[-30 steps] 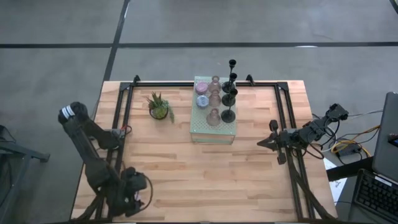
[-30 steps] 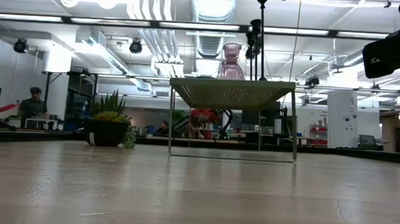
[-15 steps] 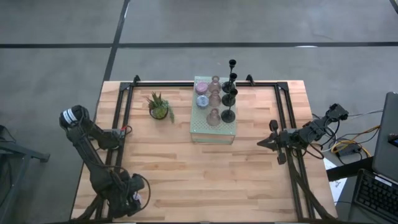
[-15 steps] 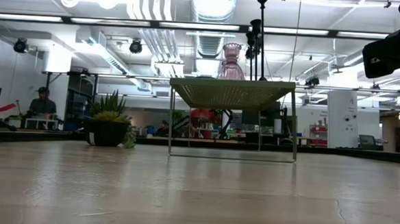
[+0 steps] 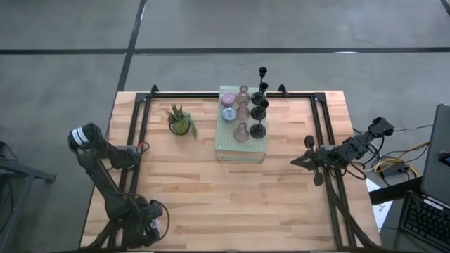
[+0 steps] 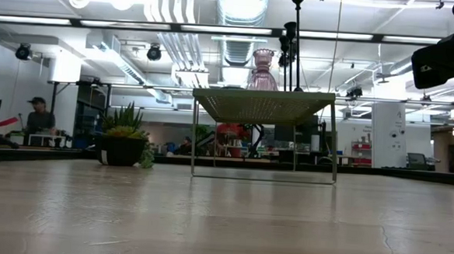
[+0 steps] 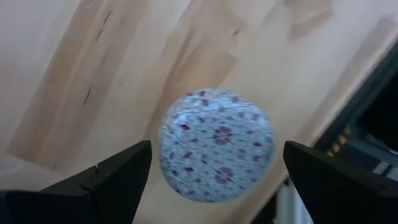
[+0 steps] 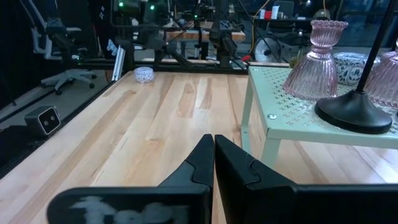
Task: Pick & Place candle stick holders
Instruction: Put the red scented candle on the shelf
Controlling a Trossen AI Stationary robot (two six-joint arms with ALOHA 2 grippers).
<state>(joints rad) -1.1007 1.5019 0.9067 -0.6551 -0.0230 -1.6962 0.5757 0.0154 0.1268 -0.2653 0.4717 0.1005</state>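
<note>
A small round holder, white with a blue and purple flower pattern point(image 7: 216, 144), lies on the wood table near its near left corner; it also shows in the right wrist view point(image 8: 143, 74). My left gripper point(image 7: 217, 171) points down over it, open, with one finger on either side and a gap to each. Black slim-stemmed holders point(image 5: 259, 105), pink glass holders point(image 5: 242, 112) and pale lavender holders point(image 5: 228, 112) stand by their round bases on the pale green perforated stand point(image 5: 241, 144). My right gripper point(image 8: 213, 155) is shut and empty, level above the table right of the stand point(image 5: 295, 161).
A small green potted plant point(image 5: 180, 121) stands left of the stand. Black frame rails point(image 5: 133, 140) run along the table's left, right and far sides. Bare wood lies between the stand and the near edge. A person sits far back in the room point(image 6: 37, 117).
My left arm has shifted a little toward the table's near left corner, with its gripper staying over the patterned holder. My right arm has kept still.
</note>
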